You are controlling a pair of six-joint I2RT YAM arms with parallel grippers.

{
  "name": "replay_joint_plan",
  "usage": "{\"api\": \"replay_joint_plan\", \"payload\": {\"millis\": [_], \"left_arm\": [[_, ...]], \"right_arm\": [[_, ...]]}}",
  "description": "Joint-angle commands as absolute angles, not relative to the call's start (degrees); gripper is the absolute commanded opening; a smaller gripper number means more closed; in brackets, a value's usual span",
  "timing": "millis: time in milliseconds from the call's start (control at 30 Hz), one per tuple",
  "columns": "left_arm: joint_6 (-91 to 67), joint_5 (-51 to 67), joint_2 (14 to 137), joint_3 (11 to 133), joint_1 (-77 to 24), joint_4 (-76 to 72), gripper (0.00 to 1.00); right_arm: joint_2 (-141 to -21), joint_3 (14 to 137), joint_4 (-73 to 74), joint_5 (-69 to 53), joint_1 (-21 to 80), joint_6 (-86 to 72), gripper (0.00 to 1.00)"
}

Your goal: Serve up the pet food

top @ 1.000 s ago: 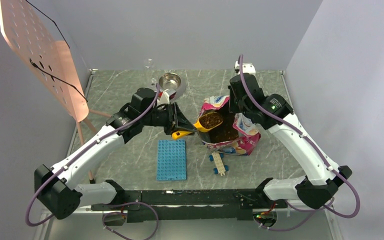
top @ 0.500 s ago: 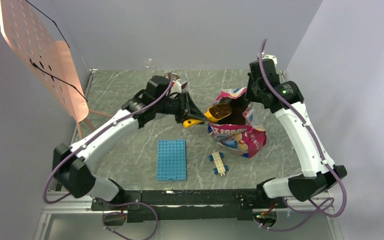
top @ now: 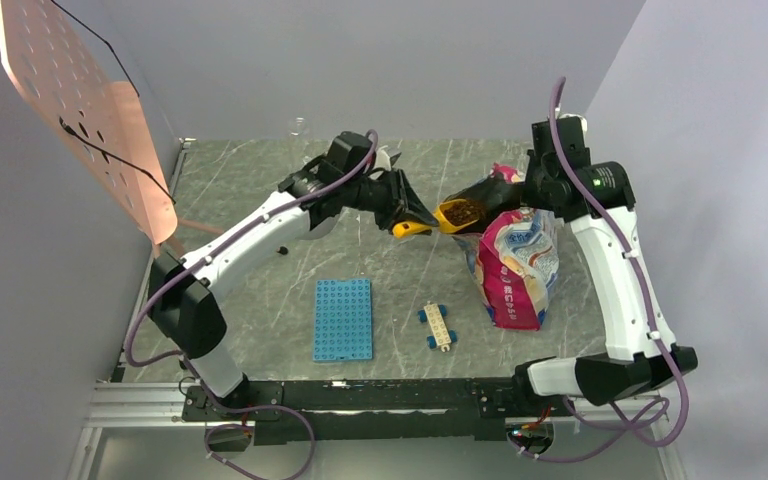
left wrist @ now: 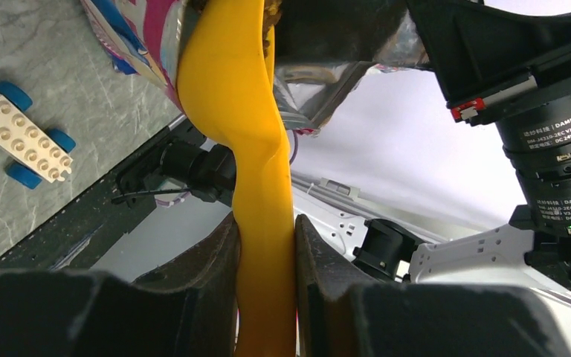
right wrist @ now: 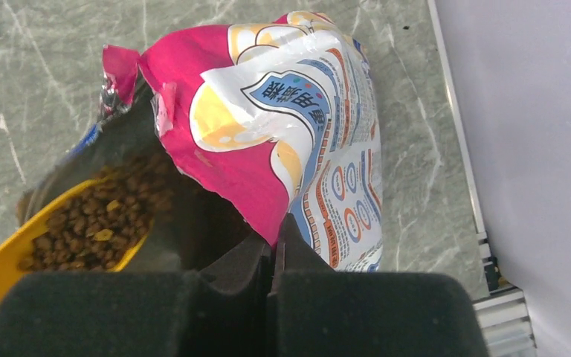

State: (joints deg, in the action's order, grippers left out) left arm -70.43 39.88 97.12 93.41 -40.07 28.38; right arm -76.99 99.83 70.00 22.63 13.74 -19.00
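The pet food bag (top: 516,268), glossy pink, white and blue, stands upright at the right of the table. My right gripper (top: 516,190) is shut on its top edge and holds the mouth open; in the right wrist view the gripper (right wrist: 276,242) pinches the pink rim of the bag (right wrist: 297,126). My left gripper (top: 405,212) is shut on the handle of a yellow scoop (top: 457,213). The scoop sits at the bag's mouth, filled with brown pet food (right wrist: 93,219). In the left wrist view the scoop's handle (left wrist: 262,171) runs between the fingers.
A blue studded baseplate (top: 343,318) and a small blue-and-white brick car (top: 436,326) lie near the front. A dark speck (top: 282,250) lies left of centre. A copper perforated panel (top: 80,100) leans at the far left. Side walls stand close on both sides.
The right gripper has pulled the bag to the right. The left arm has stretched to the right with the filled scoop.
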Motion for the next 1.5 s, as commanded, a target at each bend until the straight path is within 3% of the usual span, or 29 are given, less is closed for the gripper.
{"api": "replay_joint_plan", "payload": {"millis": [0, 167, 567, 800, 900, 1033, 1467], "left_arm": [[-76.6, 44.8, 92.0, 84.3, -39.9, 10.1, 0.00], [-80.5, 48.4, 91.6, 77.8, -39.2, -8.6, 0.00], [-78.5, 53.2, 89.2, 69.9, -38.3, -26.5, 0.00], [-62.7, 53.0, 84.2, 66.2, -38.8, -10.8, 0.00], [-62.1, 52.2, 83.9, 66.2, -39.9, -12.8, 0.00], [-65.3, 53.2, 82.7, 63.4, -40.3, -27.3, 0.00], [-73.6, 55.3, 80.8, 59.9, -39.9, -39.7, 0.00]], "right_arm": [[-67.3, 99.3, 51.2, 19.1, 14.2, -18.3, 0.00], [-65.5, 97.1, 50.3, 15.3, 14.2, -18.3, 0.00], [-63.2, 95.3, 48.7, 16.6, 14.2, -18.7, 0.00], [-64.7, 97.3, 48.7, 16.5, 14.2, -18.6, 0.00], [-65.0, 97.7, 48.4, 15.8, 14.2, -18.5, 0.00], [-65.6, 97.3, 47.7, 14.3, 14.2, -18.3, 0.00], [-64.1, 97.7, 48.9, 16.3, 14.2, -18.0, 0.00]]}}
